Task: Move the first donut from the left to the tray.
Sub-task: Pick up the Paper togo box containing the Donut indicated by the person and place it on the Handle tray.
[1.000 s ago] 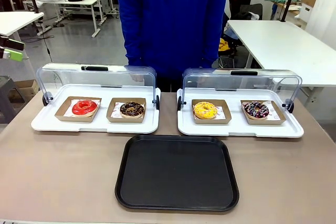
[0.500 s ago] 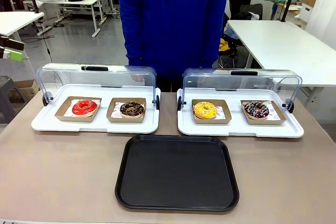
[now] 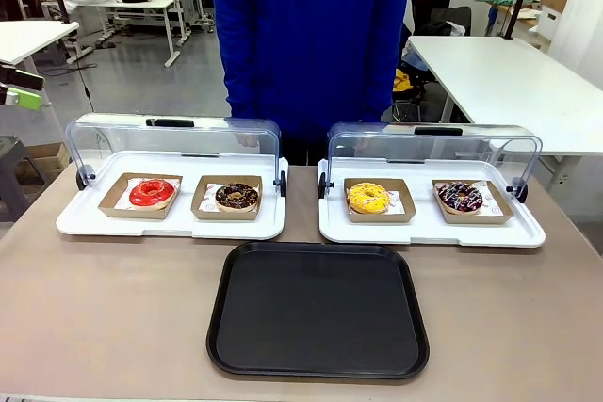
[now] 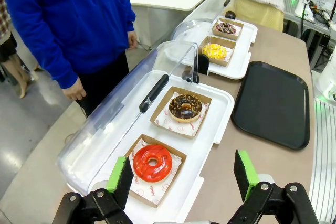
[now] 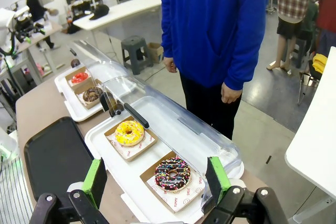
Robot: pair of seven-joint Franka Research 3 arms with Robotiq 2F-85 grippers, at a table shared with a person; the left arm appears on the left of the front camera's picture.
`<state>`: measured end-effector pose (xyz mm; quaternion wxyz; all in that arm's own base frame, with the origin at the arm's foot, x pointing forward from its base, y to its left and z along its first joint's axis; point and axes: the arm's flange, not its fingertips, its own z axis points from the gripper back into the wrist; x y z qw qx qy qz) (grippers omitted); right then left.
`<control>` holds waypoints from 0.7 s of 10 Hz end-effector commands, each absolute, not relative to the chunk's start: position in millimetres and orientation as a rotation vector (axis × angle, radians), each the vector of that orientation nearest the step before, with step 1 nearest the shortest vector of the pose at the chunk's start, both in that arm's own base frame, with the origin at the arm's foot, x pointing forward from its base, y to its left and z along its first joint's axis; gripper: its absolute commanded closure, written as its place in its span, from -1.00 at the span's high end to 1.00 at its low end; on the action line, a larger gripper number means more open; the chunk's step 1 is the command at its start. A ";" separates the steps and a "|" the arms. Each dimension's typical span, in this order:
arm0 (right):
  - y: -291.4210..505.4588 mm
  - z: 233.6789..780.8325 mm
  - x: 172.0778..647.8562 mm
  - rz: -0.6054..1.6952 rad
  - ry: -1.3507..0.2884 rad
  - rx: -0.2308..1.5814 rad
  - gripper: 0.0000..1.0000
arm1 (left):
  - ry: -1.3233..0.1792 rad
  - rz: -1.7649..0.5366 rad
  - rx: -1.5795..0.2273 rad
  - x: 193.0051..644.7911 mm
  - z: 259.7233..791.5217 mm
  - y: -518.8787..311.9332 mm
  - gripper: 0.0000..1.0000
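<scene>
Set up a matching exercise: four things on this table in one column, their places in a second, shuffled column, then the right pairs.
Things:
1. yellow donut
2. black tray
3. red donut
4. sprinkled donut

Places:
a. left white tray, left side
b. right white tray, right side
c. right white tray, left side
d. in the middle, nearer the robot than both white trays

Pairs: 1-c, 2-d, 3-a, 4-b

Glossy red ring donut [image 3: 153, 193] in brown cardboard holder [image 3: 113, 198], far left; black rect. tray [image 3: 317, 310] flat at front-centre, well apart.
</scene>
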<state>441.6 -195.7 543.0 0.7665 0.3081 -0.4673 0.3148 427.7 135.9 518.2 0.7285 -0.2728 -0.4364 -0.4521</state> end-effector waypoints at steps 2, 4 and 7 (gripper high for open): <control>-194.6 543.4 441.9 0.689 -1.022 0.674 1.00 | -0.974 -1.003 -0.609 427.7 518.8 135.4 1.00; -194.6 543.4 441.9 0.689 -1.022 0.674 1.00 | -0.974 -1.003 -0.609 427.7 518.8 135.4 1.00; -194.6 543.4 441.9 0.689 -1.022 0.674 1.00 | -0.974 -1.003 -0.609 427.7 518.8 135.4 1.00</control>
